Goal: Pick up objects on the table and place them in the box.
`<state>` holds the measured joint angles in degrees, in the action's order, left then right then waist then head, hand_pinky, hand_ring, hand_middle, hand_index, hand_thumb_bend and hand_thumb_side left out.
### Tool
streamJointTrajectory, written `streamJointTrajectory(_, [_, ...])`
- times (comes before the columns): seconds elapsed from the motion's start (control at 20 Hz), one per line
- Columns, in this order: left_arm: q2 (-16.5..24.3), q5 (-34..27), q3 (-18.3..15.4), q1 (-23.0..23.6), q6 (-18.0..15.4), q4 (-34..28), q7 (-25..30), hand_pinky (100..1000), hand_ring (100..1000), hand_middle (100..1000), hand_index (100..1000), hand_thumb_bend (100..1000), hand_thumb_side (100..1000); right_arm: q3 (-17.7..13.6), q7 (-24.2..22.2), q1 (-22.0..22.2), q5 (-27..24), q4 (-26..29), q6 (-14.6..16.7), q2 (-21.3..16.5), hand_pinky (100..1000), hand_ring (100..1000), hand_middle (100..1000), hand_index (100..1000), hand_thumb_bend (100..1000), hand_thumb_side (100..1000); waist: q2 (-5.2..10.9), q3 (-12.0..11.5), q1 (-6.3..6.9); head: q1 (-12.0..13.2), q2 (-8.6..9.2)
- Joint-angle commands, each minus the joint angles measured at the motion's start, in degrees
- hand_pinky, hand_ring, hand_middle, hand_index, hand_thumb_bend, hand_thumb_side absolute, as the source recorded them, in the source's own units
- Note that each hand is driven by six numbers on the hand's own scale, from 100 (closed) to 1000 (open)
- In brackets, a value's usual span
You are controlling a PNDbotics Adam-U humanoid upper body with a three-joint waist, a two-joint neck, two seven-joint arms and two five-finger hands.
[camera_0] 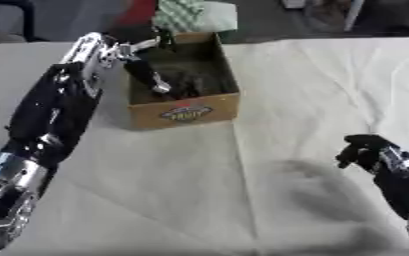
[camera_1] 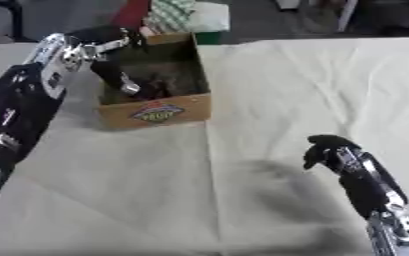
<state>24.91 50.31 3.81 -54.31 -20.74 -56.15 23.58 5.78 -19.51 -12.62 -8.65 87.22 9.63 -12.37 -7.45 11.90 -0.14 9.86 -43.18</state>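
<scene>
A cardboard box (camera_0: 186, 112) with a fruit label on its front wall stands at the back middle of the cloth-covered table. Dark things (camera_0: 194, 80) lie inside it; I cannot make them out. My left arm reaches up from the lower left, and my left hand (camera_0: 142, 42) hovers over the box's left rim. Its fingers (camera_0: 155, 80) point nearly sideways over the box, open, with nothing clearly held. My right hand (camera_1: 326, 150) sits low at the right, above the cloth, fingers curled and holding nothing. No loose objects show on the cloth.
A white cloth (camera_0: 286, 100) with fold creases covers the table. Behind the box stand a green-and-white patterned thing (camera_0: 190, 15) and a red thing (camera_0: 139, 11). Dark floor and furniture lie beyond the table's far edge.
</scene>
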Motion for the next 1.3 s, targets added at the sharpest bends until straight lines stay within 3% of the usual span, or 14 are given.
streamJointTrajectory(0.05, [4.2, -10.3, -1.7, 1.1, 2.2, -8.6, -0.9, 799, 773, 771, 808, 592, 551, -0.6, 0.3, -0.5, 0.4, 0.5, 0.1, -0.7, 747, 523, 545, 744, 100, 818, 0.7, -0.4, -0.03, -0.7, 0.59])
streamJointTrajectory(0.15, [6.1, -17.9, -2.7, 3.9, 4.6, -14.6, -2.0, 772, 737, 740, 784, 526, 541, -0.9, 0.5, -0.4, 0.4, 0.5, 0.1, -0.9, 747, 523, 545, 744, 100, 816, 0.75, -0.8, 0.02, -1.1, 0.45])
streamJointTrajectory(0.25, [7.3, -25.6, -3.7, 6.9, 7.9, -19.9, -2.9, 768, 733, 736, 783, 519, 542, -1.0, 0.6, -0.3, 0.5, 0.5, 0.2, -1.1, 747, 523, 545, 744, 100, 816, 0.85, -1.2, 0.1, -1.3, 0.26])
streamJointTrajectory(0.3, [7.6, -28.0, -3.9, 7.8, 9.3, -21.8, -2.9, 743, 703, 709, 765, 409, 566, -1.0, 0.7, -0.2, 0.5, 0.5, 0.2, -1.1, 747, 523, 545, 744, 100, 815, 0.87, -1.3, 0.11, -1.3, 0.23])
streamJointTrajectory(0.45, [7.7, -39.9, -7.2, 15.6, 13.6, -30.1, -8.0, 732, 687, 688, 752, 265, 626, -1.2, 0.8, -0.2, 0.3, 0.6, 0.2, -1.0, 747, 523, 545, 744, 100, 807, 1.07, -2.2, 0.03, -2.0, 0.19])
streamJointTrajectory(0.6, [7.2, -48.6, -9.2, 22.2, 16.5, -34.5, -12.2, 720, 676, 675, 743, 183, 675, -1.5, 1.1, -0.2, 0.1, 0.7, 0.3, -1.3, 747, 523, 545, 744, 100, 803, 1.1, -2.6, -0.04, -2.3, 0.35])
streamJointTrajectory(0.9, [4.4, -57.6, -13.0, 31.3, 20.9, -39.2, -20.6, 703, 649, 649, 728, 130, 740, -1.9, 1.5, -0.2, 0.1, 0.8, 0.4, -1.4, 747, 523, 545, 744, 100, 806, 0.86, -3.2, -0.07, -2.6, 0.41])
streamJointTrajectory(1.3, [0.7, -59.0, -14.1, 38.7, 25.1, -43.2, -24.7, 689, 621, 621, 720, 100, 801, -2.0, 1.6, -0.4, -0.1, 0.9, 0.3, -1.5, 746, 523, 545, 743, 100, 800, 0.94, -3.9, -0.02, -2.9, 0.2])
